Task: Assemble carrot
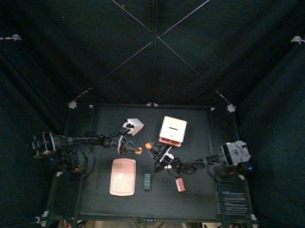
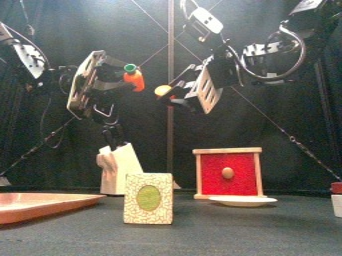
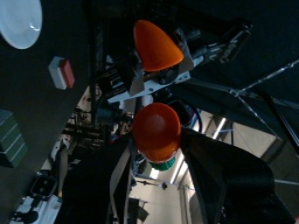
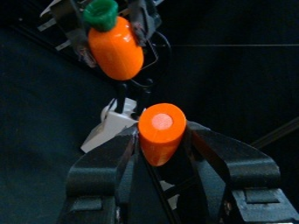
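Above the desk (image 2: 267,225), both carrot pieces raised clear — room to mate them. Left end effector (image 2: 123,78) clamped on the leafy carrot top (image 2: 134,76); right end effector (image 2: 178,92) clamped on the carrot tip (image 2: 163,91), cut faces turned toward each other, just apart.

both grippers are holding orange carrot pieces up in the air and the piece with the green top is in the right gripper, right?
Not quite. The green-topped piece is in the left gripper; the right gripper holds the plain orange piece. The front view shows it. Both pieces are indeed held up above the table.
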Robot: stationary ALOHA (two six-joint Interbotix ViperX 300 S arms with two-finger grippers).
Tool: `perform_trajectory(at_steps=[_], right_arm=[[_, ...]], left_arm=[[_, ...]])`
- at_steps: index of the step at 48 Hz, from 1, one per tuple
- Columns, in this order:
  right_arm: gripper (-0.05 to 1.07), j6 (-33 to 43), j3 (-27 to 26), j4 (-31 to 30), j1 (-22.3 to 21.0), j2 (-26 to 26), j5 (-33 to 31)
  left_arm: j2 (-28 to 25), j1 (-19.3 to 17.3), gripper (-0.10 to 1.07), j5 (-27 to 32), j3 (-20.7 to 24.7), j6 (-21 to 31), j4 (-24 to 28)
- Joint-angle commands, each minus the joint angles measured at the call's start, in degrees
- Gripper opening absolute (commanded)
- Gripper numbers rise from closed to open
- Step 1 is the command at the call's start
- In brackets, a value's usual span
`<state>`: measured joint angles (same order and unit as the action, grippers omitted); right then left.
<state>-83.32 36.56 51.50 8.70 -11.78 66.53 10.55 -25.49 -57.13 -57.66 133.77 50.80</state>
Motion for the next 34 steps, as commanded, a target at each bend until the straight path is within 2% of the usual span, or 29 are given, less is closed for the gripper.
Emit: perform_trajectory(at_steps=[1, 21, 34], right_arm=[[0.73, -0.09, -1.93, -0.53, -0.26, 0.79, -0.62], [0.73, -0.18, -2.46, -3.25, -0.53, -1.05, -3.25], [0.73, 0.09, -3.69, -5.89, -0.7, -1.14, -10.99]], left_arm=[[-0.18, 1.32, 0.75, 0.0, 0.62, 0.0, -0.18], [-0.7, 4.31, 0.75, 0.79, 1.14, 0.0, -0.09], [-0.7, 4.48, 0.75, 0.97, 1.93, 1.14, 5.54]])
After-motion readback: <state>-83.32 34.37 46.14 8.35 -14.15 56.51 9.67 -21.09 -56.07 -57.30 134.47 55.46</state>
